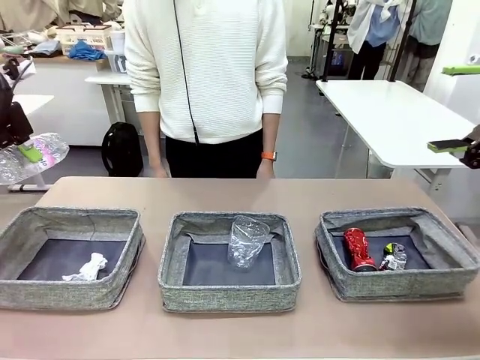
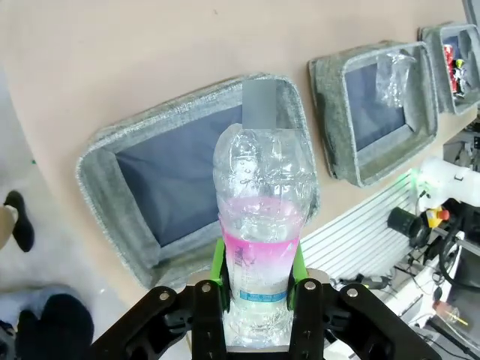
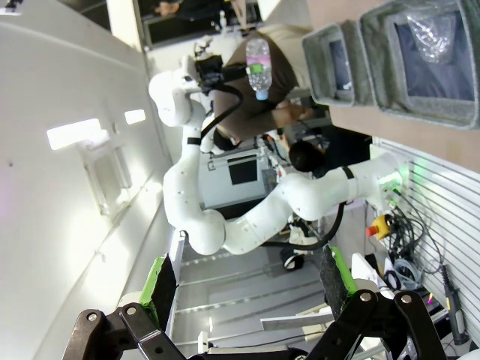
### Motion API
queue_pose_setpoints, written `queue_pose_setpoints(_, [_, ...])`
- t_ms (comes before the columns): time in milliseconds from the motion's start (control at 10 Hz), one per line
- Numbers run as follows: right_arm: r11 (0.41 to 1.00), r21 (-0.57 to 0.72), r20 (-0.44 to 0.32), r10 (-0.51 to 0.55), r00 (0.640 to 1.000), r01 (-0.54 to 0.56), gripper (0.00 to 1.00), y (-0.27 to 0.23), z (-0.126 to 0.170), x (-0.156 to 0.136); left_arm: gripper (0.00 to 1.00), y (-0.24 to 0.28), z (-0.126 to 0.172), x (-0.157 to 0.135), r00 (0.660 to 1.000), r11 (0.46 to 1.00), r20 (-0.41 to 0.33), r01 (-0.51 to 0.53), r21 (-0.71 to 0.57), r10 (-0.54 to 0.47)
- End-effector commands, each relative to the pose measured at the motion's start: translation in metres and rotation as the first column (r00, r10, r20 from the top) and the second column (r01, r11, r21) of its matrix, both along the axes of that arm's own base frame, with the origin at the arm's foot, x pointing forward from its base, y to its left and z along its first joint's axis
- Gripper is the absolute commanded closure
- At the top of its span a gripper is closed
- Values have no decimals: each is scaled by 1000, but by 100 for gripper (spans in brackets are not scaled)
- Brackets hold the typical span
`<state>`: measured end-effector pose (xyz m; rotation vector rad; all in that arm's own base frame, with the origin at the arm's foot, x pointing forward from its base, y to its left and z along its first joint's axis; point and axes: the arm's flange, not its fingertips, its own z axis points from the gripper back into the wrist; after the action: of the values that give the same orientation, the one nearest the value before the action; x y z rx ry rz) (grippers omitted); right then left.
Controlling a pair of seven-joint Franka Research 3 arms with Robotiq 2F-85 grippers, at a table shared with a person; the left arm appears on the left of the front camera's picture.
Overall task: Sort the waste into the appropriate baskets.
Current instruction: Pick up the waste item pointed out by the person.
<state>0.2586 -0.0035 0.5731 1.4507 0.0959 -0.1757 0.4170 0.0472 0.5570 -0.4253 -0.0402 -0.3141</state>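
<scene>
A: Our left fingers (image 2: 219, 271) are closed partway on the clear plastic bottle (image 2: 262, 225), green pads pinching its pink-labelled waist at the bottom centre of the left wrist frame.

B: We'd judge it empty: light, thin-walled, slippery, and it will buckle if squeezed. The waist is the place to hold.

A: It hangs over the left basket (image 2: 105, 161), blue cap inward. The middle basket (image 1: 229, 292) holds a clear plastic cup (image 1: 246, 240).

B: Our right fingers (image 3: 157, 289) stand wide apart, empty.
</scene>
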Motion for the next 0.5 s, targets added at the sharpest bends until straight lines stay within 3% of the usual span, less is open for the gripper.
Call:
queue_pose_setpoints(0, [1000,24,16,0,1000,-1,0,2,5,1,65,-27,3,-5,1000,1000,-16,-5,-28,4])
queue_pose_setpoints(100, [1000,24,16,0,1000,-1,0,2,5,1,65,-62,28,-10,998,998,12,-59,38,59])
queue_pose_setpoints(200, [1000,24,16,0,1000,-1,0,2,5,1,65,-94,49,-17,991,989,-7,-132,68,133])
queue_pose_setpoints(300, [1000,24,16,0,1000,-1,0,2,5,1,65,-127,68,-27,995,989,-4,-96,112,97])
queue_pose_setpoints(400, [1000,24,16,0,1000,-1,0,2,5,1,65,-165,87,-36,975,965,51,-220,145,215])
